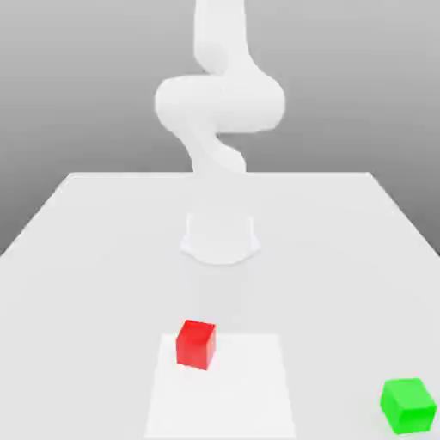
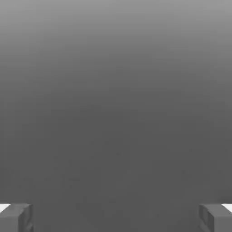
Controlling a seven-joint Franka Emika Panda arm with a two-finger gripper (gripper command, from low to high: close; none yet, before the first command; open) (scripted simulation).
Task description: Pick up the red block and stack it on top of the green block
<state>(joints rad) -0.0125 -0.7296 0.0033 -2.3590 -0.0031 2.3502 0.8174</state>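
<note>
Firstly, in the exterior view the small red cube (image 1: 196,344) is seen on the white table (image 1: 86,258), well apart from the bright green cube (image 1: 408,405), which lies toward the exterior view's right. In the hand view the gripper (image 2: 116,217) is shown wide open, with nothing held between its grey fingertips (image 2: 16,217).

Exterior view: camera sits high, across table (image 1: 103,258) from arm (image 1: 219,103), looks down at arm's front. Red block (image 1: 196,344) and green block (image 1: 407,405) lie close to this camera. Hand view: camera on hand, looks past two fingertips (image 2: 16,217) at plain grey. No shared part seen.
</note>
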